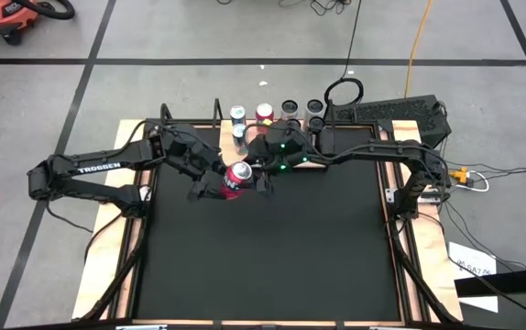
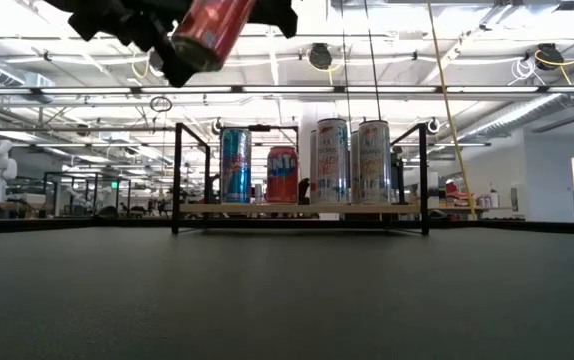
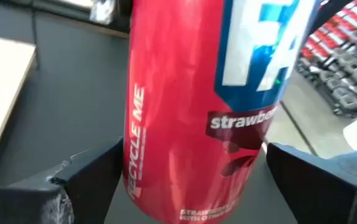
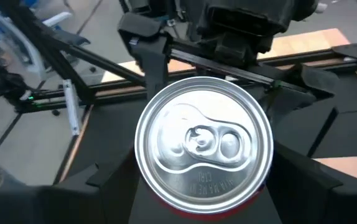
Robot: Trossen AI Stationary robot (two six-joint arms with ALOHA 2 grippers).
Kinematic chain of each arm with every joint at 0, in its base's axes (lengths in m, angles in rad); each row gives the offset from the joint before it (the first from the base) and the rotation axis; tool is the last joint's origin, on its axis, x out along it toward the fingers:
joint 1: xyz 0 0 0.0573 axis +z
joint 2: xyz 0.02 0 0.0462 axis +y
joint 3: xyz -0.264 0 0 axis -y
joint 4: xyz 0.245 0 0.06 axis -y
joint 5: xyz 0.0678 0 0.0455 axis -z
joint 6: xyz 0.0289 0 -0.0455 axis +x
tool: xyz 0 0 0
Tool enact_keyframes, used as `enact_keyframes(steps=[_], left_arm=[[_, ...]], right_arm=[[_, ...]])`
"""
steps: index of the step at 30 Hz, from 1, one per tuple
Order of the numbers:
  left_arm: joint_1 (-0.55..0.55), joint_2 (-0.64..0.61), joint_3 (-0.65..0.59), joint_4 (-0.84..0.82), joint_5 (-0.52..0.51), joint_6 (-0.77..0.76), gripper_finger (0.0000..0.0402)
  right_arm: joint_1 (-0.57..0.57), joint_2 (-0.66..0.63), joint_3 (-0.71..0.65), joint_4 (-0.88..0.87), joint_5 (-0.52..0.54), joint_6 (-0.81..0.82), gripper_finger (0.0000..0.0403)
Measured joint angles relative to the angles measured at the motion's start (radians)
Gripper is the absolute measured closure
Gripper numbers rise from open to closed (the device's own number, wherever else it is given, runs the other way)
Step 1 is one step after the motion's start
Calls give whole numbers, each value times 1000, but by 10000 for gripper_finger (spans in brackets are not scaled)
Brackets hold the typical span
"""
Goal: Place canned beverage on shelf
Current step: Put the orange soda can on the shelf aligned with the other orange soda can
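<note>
The canned beverage (image 1: pixel 236 180), a red can with a silver top (image 4: pixel 203 146), hangs high over the black mat, tilted in the low view (image 2: pixel 210 27). My right gripper (image 1: pixel 261 174) is shut on it from the table's right. My left gripper (image 1: pixel 215 184) reaches in from the left and stands open, one finger (image 3: pixel 88 177) close beside the can and the other (image 3: pixel 309 180) clear of it. The shelf (image 2: pixel 302 208), a light-wood board between black brackets, stands at the far edge with several cans on it. My right gripper holds the can between its two fingers (image 4: pixel 101 183), one on each side of the can's wall at the top end (image 4: pixel 144 183). The fingers lie along the can, and its top faces back toward the wrist. The can is lifted clear and tilted.
On the shelf stand a blue can (image 2: pixel 235 165), a short red can (image 2: pixel 282 175) and two tall white cans (image 2: pixel 352 162). More cans (image 1: pixel 290 109) show at the far edge in the high view. Wooden strips (image 1: pixel 107 257) edge the mat.
</note>
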Motion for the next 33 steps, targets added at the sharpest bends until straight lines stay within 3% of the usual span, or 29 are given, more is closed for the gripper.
enact_keyframes(steps=[7,16,21,25,30,33], left_arm=[[-30,4,0,87,47,-37,14],[-33,3,0,87,26,-26,123],[-34,3,0,87,9,-19,140],[-35,-1,0,88,-75,14,135],[-33,0,0,95,-312,22,134],[-33,0,0,98,-348,48,134]], right_arm=[[2,-4,8,-4,-9,-5,125],[2,-3,8,4,-17,2,125],[2,-3,8,5,-16,30,121],[-5,-3,8,9,17,121,93],[-11,0,8,-8,166,203,56],[-9,0,7,-35,224,204,55]])
